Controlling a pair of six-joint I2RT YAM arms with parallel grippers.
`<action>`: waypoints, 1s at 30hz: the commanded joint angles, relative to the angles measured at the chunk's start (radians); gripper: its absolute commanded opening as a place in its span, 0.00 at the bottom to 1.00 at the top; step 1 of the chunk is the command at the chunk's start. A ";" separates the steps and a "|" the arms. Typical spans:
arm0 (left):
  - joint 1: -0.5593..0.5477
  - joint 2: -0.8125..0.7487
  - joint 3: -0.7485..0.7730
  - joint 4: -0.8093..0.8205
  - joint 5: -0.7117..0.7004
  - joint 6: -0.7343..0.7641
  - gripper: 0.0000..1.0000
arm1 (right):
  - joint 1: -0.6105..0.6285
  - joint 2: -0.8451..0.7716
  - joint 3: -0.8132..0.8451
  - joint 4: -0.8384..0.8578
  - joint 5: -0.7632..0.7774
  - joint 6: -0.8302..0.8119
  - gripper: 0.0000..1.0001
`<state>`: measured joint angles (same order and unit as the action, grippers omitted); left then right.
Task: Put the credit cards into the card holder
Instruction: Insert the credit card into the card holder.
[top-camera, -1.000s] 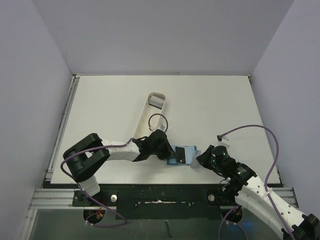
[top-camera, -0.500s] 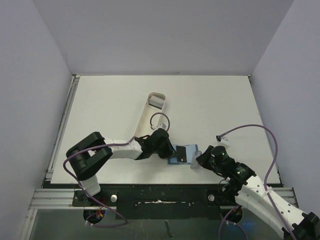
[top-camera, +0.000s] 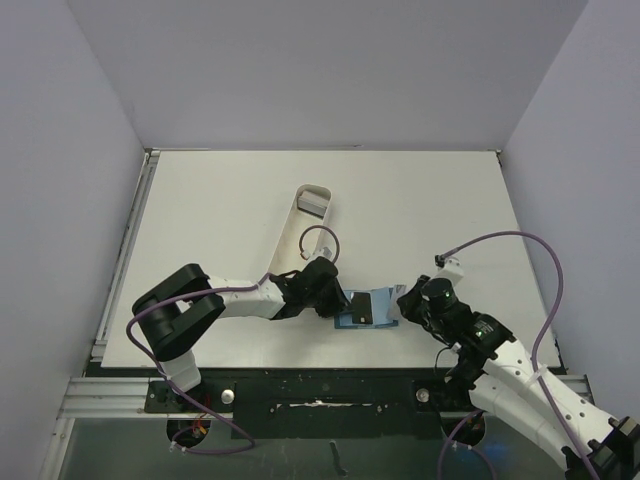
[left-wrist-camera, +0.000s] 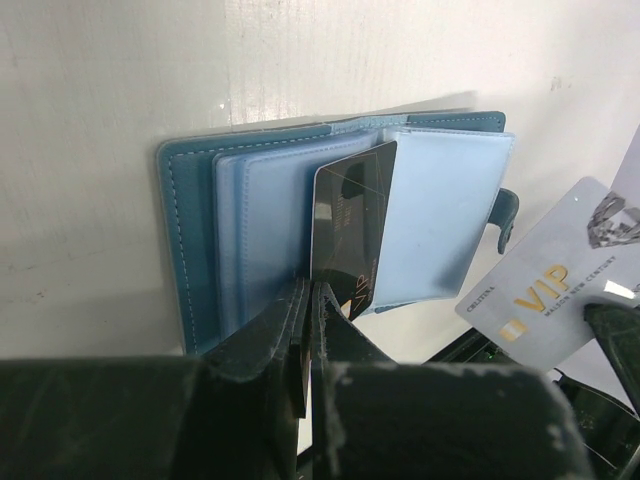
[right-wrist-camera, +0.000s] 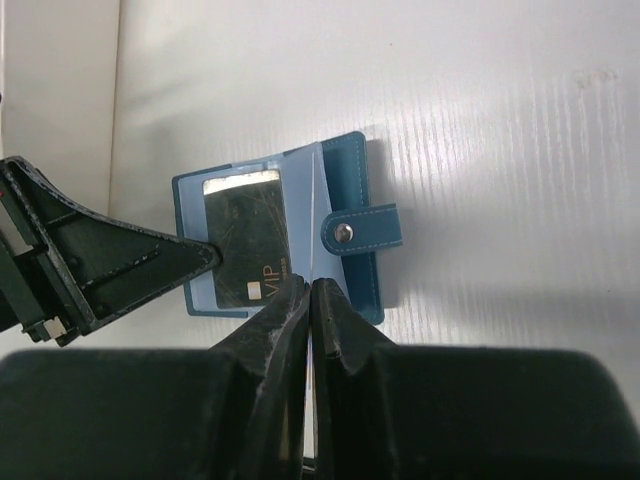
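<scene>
Black card (left-wrist-camera: 350, 220) clamped in left tool (left-wrist-camera: 308, 292), on open teal holder (left-wrist-camera: 190, 250) (right tool (right-wrist-camera: 310, 290) pinching grey card (left-wrist-camera: 540, 290))

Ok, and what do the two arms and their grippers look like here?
Both match: the left arm and right arm have white links between black joint housings, each trailed by a looping purple cable. The left gripper and right gripper have two flat, matte black fingers tapering to thin tips, scuffed pale along the edges.
</scene>
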<state>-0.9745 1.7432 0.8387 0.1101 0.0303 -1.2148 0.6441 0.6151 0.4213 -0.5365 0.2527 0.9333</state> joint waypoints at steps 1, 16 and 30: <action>-0.002 -0.024 0.022 -0.007 -0.022 0.024 0.00 | 0.008 0.040 0.053 0.068 0.084 -0.051 0.00; -0.001 -0.035 0.029 -0.037 -0.032 0.016 0.00 | 0.011 0.112 -0.005 0.079 0.148 -0.059 0.00; -0.011 -0.044 0.039 -0.044 -0.027 -0.011 0.00 | 0.025 0.160 0.004 0.053 0.142 -0.032 0.00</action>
<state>-0.9810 1.7306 0.8387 0.0834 0.0223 -1.2240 0.6579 0.7761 0.4141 -0.4877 0.3496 0.8902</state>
